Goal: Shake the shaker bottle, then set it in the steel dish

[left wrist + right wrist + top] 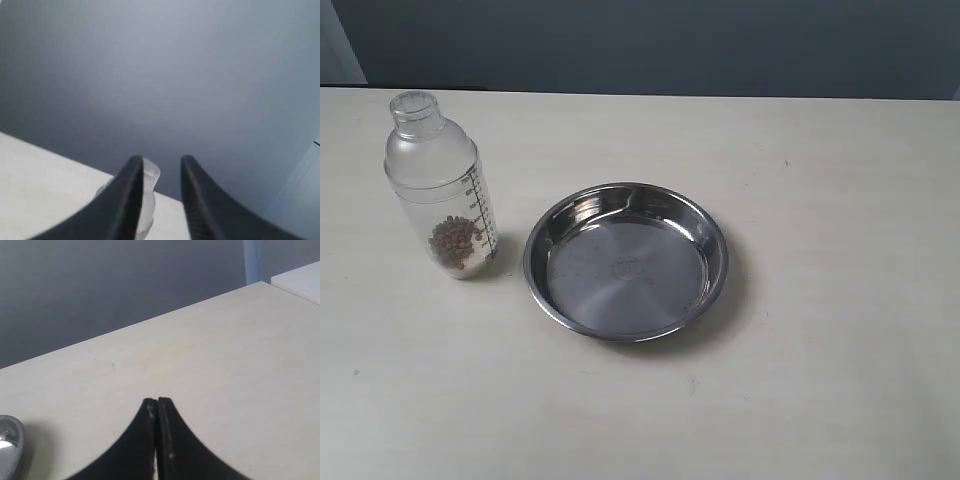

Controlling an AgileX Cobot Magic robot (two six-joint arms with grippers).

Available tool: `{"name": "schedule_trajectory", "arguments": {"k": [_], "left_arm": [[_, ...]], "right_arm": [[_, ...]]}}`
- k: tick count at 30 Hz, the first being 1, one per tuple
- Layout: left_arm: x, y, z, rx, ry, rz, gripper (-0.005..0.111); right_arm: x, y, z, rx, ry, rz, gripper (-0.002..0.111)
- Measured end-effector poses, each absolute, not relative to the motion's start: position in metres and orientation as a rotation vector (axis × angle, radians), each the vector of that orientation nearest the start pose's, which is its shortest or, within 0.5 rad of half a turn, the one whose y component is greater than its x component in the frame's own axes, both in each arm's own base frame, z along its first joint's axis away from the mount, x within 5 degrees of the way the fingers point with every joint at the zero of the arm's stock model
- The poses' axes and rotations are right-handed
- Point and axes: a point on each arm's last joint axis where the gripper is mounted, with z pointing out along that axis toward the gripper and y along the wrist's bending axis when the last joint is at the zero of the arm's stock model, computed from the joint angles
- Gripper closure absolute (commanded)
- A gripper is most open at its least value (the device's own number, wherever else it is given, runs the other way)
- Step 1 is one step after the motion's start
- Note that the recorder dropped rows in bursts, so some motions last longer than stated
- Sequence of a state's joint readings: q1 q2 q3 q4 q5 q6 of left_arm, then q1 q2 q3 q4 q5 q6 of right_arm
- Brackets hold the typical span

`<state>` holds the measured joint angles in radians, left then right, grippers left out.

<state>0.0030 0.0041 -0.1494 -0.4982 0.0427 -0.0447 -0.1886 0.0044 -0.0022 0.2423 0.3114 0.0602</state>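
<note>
The shaker bottle [442, 188] stands upright on the table at the left, clear plastic with brown pellets at its bottom and black marks on its side. The steel dish [626, 260] lies just to its right, with nothing in it. Neither gripper shows in the exterior view. In the left wrist view my left gripper [161, 165] is open, and the shaker bottle [148, 192] is partly hidden behind one finger, its cap peeking out beyond it. My right gripper [157, 401] is shut with nothing in it, above bare table; the steel dish's rim [10, 440] shows at the frame edge.
The pale table [820, 380] stretches wide to the right and front of the dish. A dark wall [670, 40] runs behind the table's far edge.
</note>
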Motion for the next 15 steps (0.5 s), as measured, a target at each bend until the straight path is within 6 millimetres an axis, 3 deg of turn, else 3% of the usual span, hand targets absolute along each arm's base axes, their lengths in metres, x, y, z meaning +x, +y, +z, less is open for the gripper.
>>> {"name": "schedule_trajectory", "arguments": {"k": [2, 3, 9, 15], "left_arm": [[0.045, -0.001, 0.270, -0.318, 1.332, -0.416, 0.024], [0.046, -0.001, 0.276, -0.294, 1.329, -0.383, 0.021], [0.058, 0.002, 0.312, -0.200, 1.270, -0.226, 0.024], [0.090, 0.001, 0.342, -0.103, 1.300, -0.123, 0.024]], "right_arm": [[0.055, -0.004, 0.186, 0.374, 1.751, 0.139, 0.109], [0.055, -0.004, 0.186, 0.374, 1.751, 0.139, 0.109], [0.055, -0.004, 0.186, 0.374, 1.751, 0.139, 0.109], [0.055, -0.004, 0.186, 0.374, 1.751, 0.139, 0.109]]}}
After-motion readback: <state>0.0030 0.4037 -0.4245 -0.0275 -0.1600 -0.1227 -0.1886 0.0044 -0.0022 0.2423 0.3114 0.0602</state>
